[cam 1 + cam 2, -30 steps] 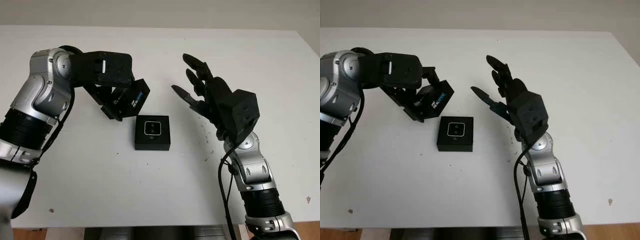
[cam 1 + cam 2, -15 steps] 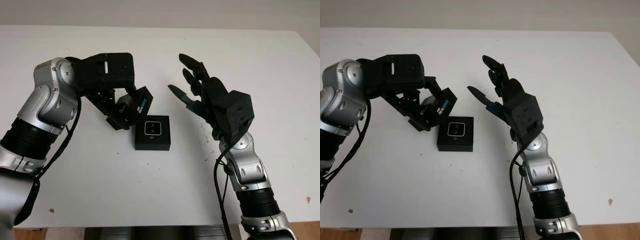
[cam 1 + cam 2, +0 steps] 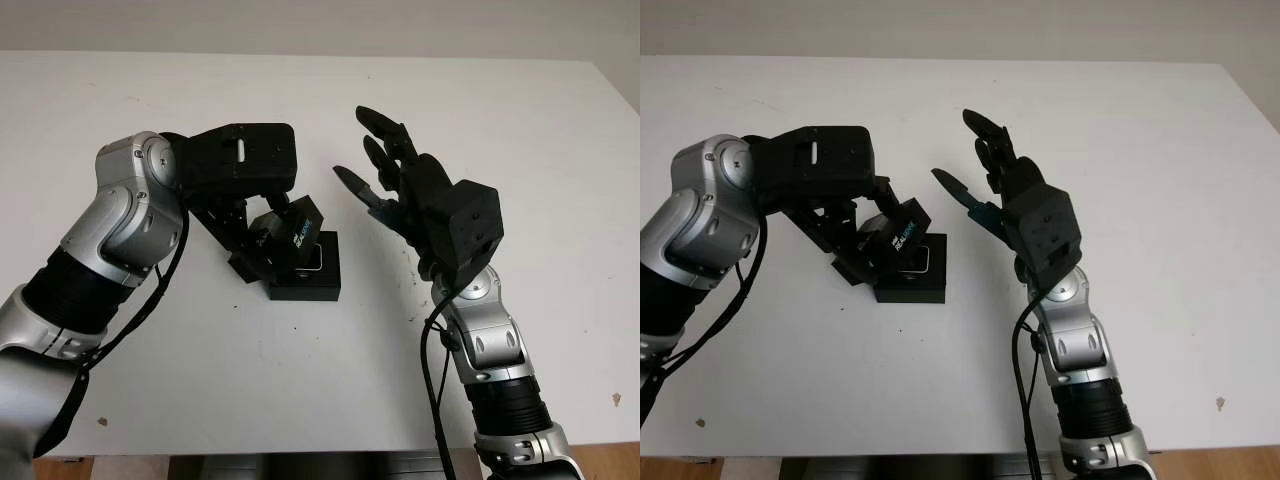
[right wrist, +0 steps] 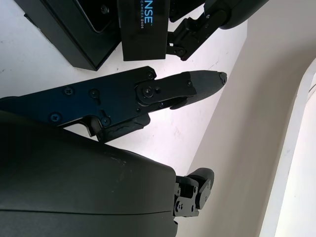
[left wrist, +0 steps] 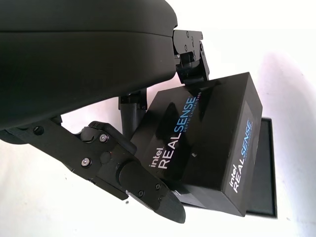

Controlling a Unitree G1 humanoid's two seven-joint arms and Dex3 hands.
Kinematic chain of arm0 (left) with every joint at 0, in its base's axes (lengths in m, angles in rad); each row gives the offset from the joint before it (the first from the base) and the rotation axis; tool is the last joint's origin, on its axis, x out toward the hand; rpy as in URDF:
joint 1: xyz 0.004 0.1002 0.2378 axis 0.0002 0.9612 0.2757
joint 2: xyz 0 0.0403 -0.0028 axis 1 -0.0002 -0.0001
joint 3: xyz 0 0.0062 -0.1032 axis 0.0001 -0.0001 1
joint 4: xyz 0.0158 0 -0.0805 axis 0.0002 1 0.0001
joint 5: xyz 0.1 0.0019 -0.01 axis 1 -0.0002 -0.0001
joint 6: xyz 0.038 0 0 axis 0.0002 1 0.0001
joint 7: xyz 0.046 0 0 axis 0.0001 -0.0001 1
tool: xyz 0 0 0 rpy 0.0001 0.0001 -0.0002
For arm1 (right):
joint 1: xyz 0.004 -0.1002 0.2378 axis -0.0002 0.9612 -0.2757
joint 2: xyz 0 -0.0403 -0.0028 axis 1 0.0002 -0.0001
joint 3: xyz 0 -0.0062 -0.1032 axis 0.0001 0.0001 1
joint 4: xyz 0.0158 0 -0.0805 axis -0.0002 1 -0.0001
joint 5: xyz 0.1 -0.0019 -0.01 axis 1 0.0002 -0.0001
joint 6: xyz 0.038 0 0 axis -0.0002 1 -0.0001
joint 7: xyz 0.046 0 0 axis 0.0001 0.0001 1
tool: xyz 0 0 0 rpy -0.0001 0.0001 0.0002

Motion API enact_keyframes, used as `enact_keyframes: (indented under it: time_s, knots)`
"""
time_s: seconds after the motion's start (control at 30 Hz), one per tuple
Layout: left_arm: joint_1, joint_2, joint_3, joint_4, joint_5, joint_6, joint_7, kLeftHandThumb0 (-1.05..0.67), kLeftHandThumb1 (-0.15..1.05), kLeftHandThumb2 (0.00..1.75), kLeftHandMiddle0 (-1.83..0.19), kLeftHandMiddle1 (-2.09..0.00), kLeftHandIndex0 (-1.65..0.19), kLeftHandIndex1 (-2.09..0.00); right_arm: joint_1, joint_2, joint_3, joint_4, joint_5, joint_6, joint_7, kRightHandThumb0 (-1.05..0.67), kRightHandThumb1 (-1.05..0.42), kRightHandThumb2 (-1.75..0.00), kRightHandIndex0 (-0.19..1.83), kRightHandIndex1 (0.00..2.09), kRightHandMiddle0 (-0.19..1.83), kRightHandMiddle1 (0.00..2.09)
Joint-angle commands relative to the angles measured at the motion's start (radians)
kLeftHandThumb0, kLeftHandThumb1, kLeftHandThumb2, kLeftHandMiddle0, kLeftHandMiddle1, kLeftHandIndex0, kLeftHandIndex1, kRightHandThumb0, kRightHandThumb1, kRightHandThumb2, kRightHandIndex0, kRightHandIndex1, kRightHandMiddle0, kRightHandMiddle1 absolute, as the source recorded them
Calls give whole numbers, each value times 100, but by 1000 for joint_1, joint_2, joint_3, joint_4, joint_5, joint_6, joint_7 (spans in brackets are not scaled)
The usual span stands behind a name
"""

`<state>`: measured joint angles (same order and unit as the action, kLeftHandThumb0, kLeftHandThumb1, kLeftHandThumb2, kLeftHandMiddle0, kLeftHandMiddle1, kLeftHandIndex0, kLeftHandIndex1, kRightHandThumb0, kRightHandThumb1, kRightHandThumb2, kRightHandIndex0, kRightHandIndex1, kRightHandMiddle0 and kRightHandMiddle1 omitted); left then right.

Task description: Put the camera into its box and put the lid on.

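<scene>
A black open box (image 3: 318, 275) sits on the white table (image 3: 520, 130) near the middle. Its inside is largely covered from above, so I cannot make out the camera. My left hand (image 3: 262, 232) is shut on the black lid (image 3: 295, 230) printed "REALSENSE" (image 5: 203, 143), holding it tilted over the box's left part. The lid's lower edge is close to the box rim; contact cannot be told. My right hand (image 3: 385, 185) hovers open above the table just right of the box, holding nothing.
Small dark specks mark the table (image 3: 408, 272) right of the box. The table's front edge (image 3: 300, 452) runs along the bottom, and its right edge (image 3: 615, 95) is at the far right.
My left hand has carried the lid down and to the right, from beside the box to over its left part, now hiding the camera. The right hand shifted slightly left.
</scene>
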<state>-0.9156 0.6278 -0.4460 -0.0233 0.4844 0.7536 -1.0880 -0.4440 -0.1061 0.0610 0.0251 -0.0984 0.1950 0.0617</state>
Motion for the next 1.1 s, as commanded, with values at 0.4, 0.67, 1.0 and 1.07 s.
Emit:
enact_keyframes:
  time_s: [0.4,0.67,1.0,1.07]
  knots:
    - [15,-14,-15,-108,-64,151,21,-43,105,18,-33,-200,-17,-171,-7,14,-9,-3,18,-14,5,-64,-105,-14,12,6,-8,55]
    - [-1,-24,-59,-122,-83,137,33,-51,105,25,-20,-209,-4,-200,-2,12,-3,-10,12,-12,4,-65,-105,-14,12,6,-7,53]
    - [-59,-14,-143,-122,-101,168,-42,-56,105,30,16,-64,19,-33,-1,14,-3,-10,16,-7,7,-65,-105,-15,11,5,-4,47]
    - [-53,-14,-144,-123,-109,155,-38,-56,105,30,16,-62,17,-33,-1,14,-3,-9,14,-9,5,-65,-105,-15,11,5,-4,46]
